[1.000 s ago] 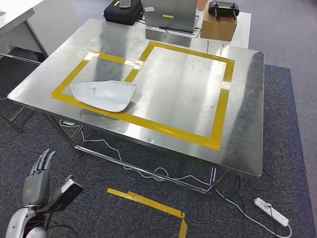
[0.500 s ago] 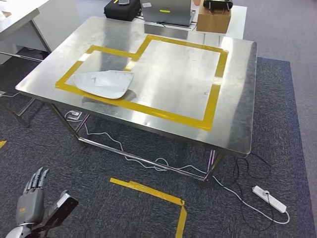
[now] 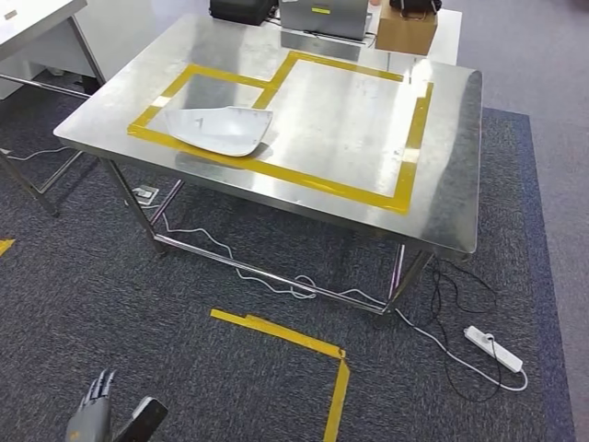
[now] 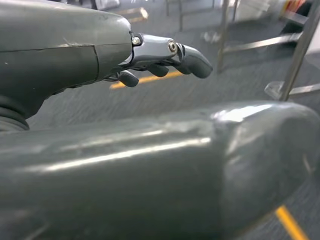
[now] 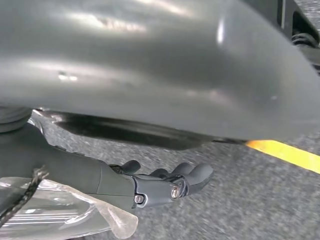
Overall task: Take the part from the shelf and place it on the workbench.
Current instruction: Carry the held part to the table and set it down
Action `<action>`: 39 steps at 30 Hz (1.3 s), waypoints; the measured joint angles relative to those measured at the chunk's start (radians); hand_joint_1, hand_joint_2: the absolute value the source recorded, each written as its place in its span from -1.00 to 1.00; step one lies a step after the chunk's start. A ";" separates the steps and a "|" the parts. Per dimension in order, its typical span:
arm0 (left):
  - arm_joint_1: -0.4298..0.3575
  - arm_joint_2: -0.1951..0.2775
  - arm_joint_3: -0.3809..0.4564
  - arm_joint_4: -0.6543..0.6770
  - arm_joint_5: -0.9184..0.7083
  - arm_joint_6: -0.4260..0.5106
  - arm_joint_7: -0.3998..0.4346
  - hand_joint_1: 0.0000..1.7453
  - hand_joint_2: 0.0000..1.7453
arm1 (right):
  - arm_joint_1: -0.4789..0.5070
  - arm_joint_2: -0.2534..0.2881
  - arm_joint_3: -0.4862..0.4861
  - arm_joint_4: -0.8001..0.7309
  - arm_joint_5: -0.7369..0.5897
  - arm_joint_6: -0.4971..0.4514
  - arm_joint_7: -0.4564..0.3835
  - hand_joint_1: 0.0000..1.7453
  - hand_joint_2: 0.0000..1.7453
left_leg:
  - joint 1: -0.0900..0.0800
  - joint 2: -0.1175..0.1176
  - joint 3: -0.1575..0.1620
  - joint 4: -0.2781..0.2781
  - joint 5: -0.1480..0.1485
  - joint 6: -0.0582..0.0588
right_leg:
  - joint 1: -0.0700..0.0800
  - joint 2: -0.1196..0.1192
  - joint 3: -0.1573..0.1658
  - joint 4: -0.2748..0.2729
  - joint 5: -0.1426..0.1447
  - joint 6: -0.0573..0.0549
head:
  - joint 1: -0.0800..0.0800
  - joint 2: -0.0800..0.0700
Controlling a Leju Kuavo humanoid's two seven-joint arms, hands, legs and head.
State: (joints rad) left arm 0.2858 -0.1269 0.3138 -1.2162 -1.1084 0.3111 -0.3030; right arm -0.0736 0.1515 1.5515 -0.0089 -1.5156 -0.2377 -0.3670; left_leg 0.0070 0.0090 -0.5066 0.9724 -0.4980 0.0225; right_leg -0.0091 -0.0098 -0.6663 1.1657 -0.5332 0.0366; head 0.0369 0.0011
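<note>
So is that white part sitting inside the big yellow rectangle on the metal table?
No, the white part lies in the smaller taped box at the workbench's near left, its edge overlapping the yellow tape.

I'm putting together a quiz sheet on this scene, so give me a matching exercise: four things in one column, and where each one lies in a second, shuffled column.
Things:
1. white part
2. power strip
3. cardboard box
4. left hand

Places:
A. on the carpet, past the workbench's right leg
B. at the far edge of the workbench
C. inside the smaller yellow tape frame
D. low over the carpet, near the picture's lower left corner

Pairs: 1-C, 2-A, 3-B, 4-D
</note>
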 joint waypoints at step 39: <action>-0.246 -0.138 0.738 0.694 -0.298 -0.017 -0.011 -1.00 -1.00 | -0.003 -0.018 -0.150 0.010 -0.005 0.041 -0.032 -1.00 -1.00 | -0.005 0.001 -0.131 0.012 0.135 -0.019 | 0.024 0.008 0.311 -0.266 -0.053 -0.038 | 0.004 0.000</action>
State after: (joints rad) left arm 0.0402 -0.2646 1.0515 -0.5226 -1.4062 0.2941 -0.3139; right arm -0.0771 0.1336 1.4010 0.0008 -1.5203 -0.1971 -0.3990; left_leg 0.0021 0.0101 -0.6373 0.9842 -0.3628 0.0032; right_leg 0.0147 -0.0014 -0.3557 0.8994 -0.5865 -0.0011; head 0.0406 0.0011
